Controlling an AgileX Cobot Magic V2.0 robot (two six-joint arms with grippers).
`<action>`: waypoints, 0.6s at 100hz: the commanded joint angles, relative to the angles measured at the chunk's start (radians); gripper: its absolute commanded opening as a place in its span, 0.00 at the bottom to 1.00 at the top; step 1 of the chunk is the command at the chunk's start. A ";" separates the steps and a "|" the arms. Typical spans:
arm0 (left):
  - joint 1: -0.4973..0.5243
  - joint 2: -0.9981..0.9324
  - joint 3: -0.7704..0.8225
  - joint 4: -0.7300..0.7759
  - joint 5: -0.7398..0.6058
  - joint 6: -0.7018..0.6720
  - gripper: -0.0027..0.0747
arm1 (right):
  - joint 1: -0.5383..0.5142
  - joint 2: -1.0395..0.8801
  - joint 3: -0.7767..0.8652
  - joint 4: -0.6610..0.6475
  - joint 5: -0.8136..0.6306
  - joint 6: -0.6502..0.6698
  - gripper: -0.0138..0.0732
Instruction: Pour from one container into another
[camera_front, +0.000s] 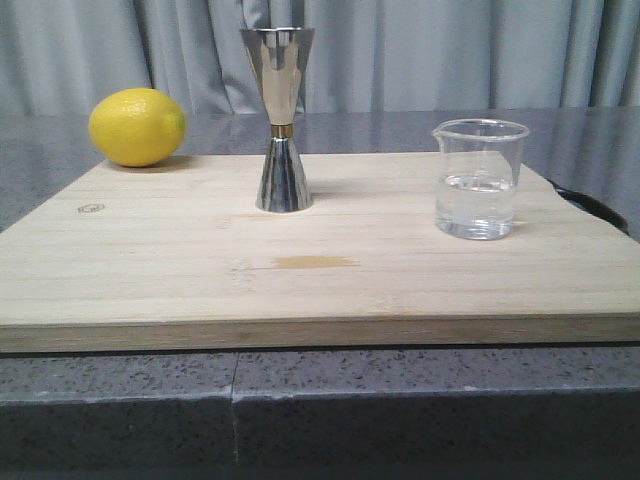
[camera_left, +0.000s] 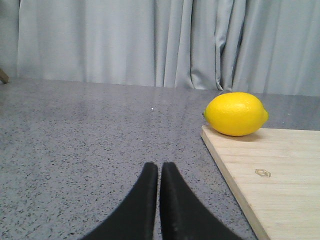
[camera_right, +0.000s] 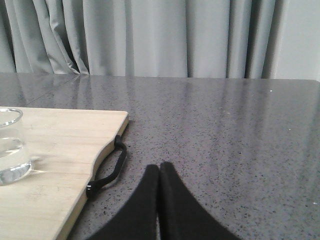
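The clear glass beaker (camera_front: 479, 179) stands upright on the right side of the wooden board (camera_front: 180, 260), with clear liquid in its lower half; part of this beaker (camera_right: 10, 147) shows in the right wrist view. The steel jigger (camera_front: 281, 118) with a gold band stands upright at the board's middle back. My left gripper (camera_left: 159, 167) is shut with nothing in it, low over the counter left of the board. My right gripper (camera_right: 159, 167) is also shut and empty, over the counter right of the board. Neither gripper shows in the front view.
A yellow lemon (camera_front: 137, 126) lies on the board's far left corner, the same lemon (camera_left: 236, 113) seen from the left wrist. A black strap handle (camera_right: 108, 172) hangs off the board's right edge. Grey speckled counter (camera_front: 120, 400) surrounds the board; a grey curtain hangs behind.
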 joint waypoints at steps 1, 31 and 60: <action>-0.008 -0.027 0.036 -0.001 -0.082 -0.002 0.01 | -0.005 -0.019 0.027 -0.008 -0.080 0.000 0.07; -0.008 -0.027 0.036 -0.001 -0.082 -0.002 0.01 | -0.005 -0.019 0.027 -0.008 -0.085 0.000 0.07; -0.008 -0.027 0.036 -0.012 -0.116 -0.004 0.01 | -0.005 -0.019 0.027 0.043 -0.130 0.000 0.07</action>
